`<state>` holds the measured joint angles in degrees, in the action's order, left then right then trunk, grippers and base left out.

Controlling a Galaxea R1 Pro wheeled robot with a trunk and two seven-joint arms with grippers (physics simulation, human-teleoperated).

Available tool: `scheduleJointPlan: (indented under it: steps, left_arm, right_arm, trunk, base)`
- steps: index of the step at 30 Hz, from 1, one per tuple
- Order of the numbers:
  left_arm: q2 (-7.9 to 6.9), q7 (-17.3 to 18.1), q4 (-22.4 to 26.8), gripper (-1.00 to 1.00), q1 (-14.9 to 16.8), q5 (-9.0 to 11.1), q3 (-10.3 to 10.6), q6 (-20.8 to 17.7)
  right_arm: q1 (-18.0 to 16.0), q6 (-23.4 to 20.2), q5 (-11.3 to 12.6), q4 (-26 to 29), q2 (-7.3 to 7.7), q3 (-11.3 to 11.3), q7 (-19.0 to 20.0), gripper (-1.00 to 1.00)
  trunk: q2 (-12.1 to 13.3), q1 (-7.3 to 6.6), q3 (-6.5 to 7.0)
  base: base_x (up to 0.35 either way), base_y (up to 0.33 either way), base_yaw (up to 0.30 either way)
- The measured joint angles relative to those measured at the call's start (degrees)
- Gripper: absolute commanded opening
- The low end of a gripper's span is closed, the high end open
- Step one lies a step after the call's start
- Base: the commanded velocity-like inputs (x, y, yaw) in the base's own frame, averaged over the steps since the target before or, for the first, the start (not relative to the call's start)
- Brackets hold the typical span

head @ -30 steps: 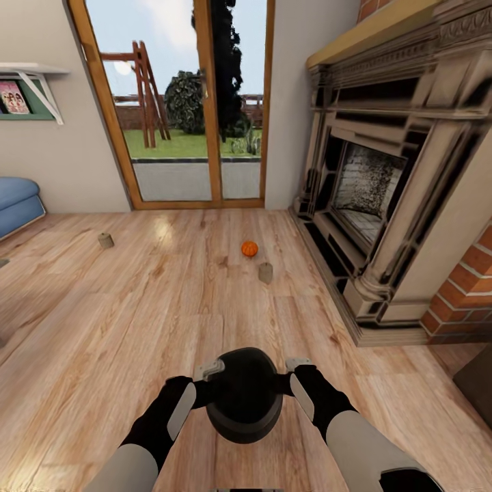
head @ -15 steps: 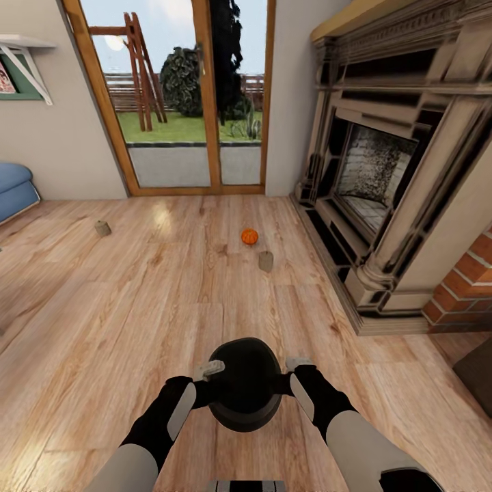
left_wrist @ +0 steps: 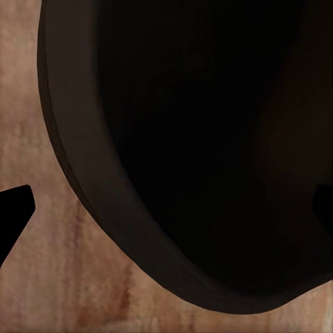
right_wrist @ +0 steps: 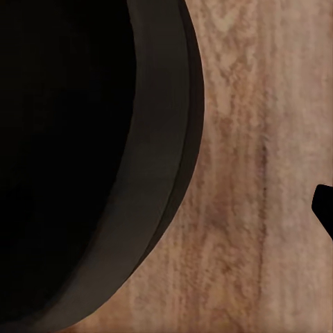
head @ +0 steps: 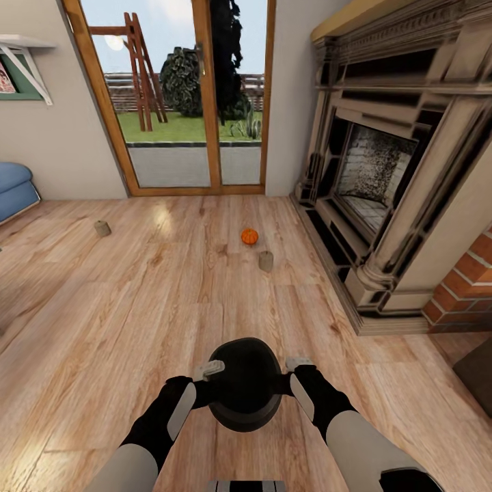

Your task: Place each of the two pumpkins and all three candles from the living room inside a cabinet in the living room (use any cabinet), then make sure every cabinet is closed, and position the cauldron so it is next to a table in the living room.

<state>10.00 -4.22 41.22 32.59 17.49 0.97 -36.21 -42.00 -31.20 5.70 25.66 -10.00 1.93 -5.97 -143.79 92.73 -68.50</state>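
While we sit between both arms with the pot in front, near to far:

Cauldron (head: 244, 393): black round pot, held off the wooden floor (head: 137, 307) between our two arms, close to the body. Rim and dark inside seen close up from both wrists (left_wrist: 104, 180) (right_wrist: 159, 139). We judge it rigid and heavy for its size, smooth wall, so likely to slip under a one-sided pinch. Best hold is two-sided at the rim or side lugs, kept level.

Left gripper (head: 208, 371): pressed at the pot's left side. Whether the fingers are clamped on it or just bracing it, we cannot tell.

Right gripper (head: 298, 364): same at the right side, finger state also cannot be told.

Near candle (head: 266, 260): short tan stub, upright on the floor ahead, just left of the fireplace (head: 383, 178). We judge it light, stiff, and easy to tip; grip across the body.

Pumpkin (head: 249, 236): small, orange, just beyond that candle, apart from it. Probably light, hard, and prone to roll; grip across the ribs at mid-height.

Far candle (head: 102, 228): off to the left, well apart from the others.

Glass doors (head: 184, 102): back wall, garden behind.
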Motion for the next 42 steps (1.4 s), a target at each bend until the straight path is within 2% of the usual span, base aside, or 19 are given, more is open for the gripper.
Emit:
scheduleJointPlan:
  steps: [3, 10, 14, 20, 27, 28, 32, 33, 35, 38, 39, 42]
  left_arm:
    - [0.00, 0.0, 0.0, 1.00, 0.0, 0.0, 0.0, 0.0]
    - [0.00, 0.0, 0.0, 1.00, 0.0, 0.0, 0.0, 0.0]
    - [0.00, 0.0, 0.0, 1.00, 0.0, 0.0, 0.0, 0.0]
    - [0.00, 0.0, 0.0, 1.00, 0.0, 0.0, 0.0, 0.0]
    - [0.00, 0.0, 0.0, 1.00, 0.0, 0.0, 0.0, 0.0]
    - [0.00, 0.0, 0.0, 1.00, 0.0, 0.0, 0.0, 0.0]
    - [0.00, 0.0, 0.0, 1.00, 0.0, 0.0, 0.0, -0.1]
    - [0.00, 0.0, 0.0, 1.00, 0.0, 0.0, 0.0, -0.1]
    - [0.00, 0.0, 0.0, 1.00, 0.0, 0.0, 0.0, -0.1]
    - [0.00, 0.0, 0.0, 1.00, 0.0, 0.0, -0.1, -0.1]
    - [0.00, 0.0, 0.0, -1.00, 0.0, 0.0, -0.1, -0.1]
    - [-0.02, -0.1, 0.0, -1.00, 0.0, -0.6, -0.1, -0.1]
  right_arm:
    - [0.0, 0.0, 0.0, 0.0, 0.00, 0.0, 0.0, 1.00]
    - [0.0, 0.0, -0.1, 0.0, 0.00, 0.0, 0.0, 1.00]
    - [0.0, 0.0, 0.0, 0.0, 0.00, 0.0, 0.0, 1.00]
    - [0.0, 0.0, 0.0, 0.0, 0.00, 0.0, 0.0, 1.00]
    - [0.0, 0.1, -0.1, 0.1, 0.00, 0.0, 0.0, 1.00]
    - [0.0, 0.1, -0.1, 0.1, 0.00, 0.0, 0.0, -1.00]
    - [0.0, 0.1, 0.3, 0.2, 0.00, 0.0, 0.1, -1.00]
    - [0.0, 0.0, -0.8, 0.2, 0.02, -0.1, -0.1, -1.00]
    - [0.0, 0.1, -0.1, 0.3, 0.00, 0.0, 0.1, -1.00]
    - [0.0, 0.1, -0.2, 0.3, 0.00, 0.0, 0.1, -1.00]
    - [0.1, 0.1, -0.1, 0.3, 0.00, 0.0, 0.1, -1.00]
    - [0.0, 0.1, -0.4, 0.3, 0.01, -0.1, 0.0, -1.00]
  trunk:
    - [0.0, 0.00, 0.00]
    - [-0.1, 0.18, -1.54]
    - [-0.1, 0.18, -1.55]
    - [-0.2, 0.34, -2.87]
    - [-0.2, 0.34, -2.88]
    - [-0.2, 0.34, -2.88]
    - [-0.2, 0.33, -2.88]
    - [-0.2, 0.33, -2.88]
    - [-0.2, 0.33, -2.88]
    - [-0.2, 0.34, -2.88]
    - [-0.2, 0.34, -2.88]
    - [-0.2, 0.34, -2.88]
  base:
    - [0.000, 0.000, 0.000]
    - [0.000, 0.000, 0.000]
    - [0.000, 0.000, 0.000]
    - [0.000, 0.000, 0.000]
    - [0.000, 0.000, 0.000]
    - [0.000, 0.000, 0.000]
    - [0.000, 0.000, 0.000]
    - [0.000, 0.000, 0.000]
    - [0.000, 0.000, 0.000]
    - [0.000, 0.000, 0.000]
    - [0.000, 0.000, 0.000]
    - [0.000, 0.000, 0.000]
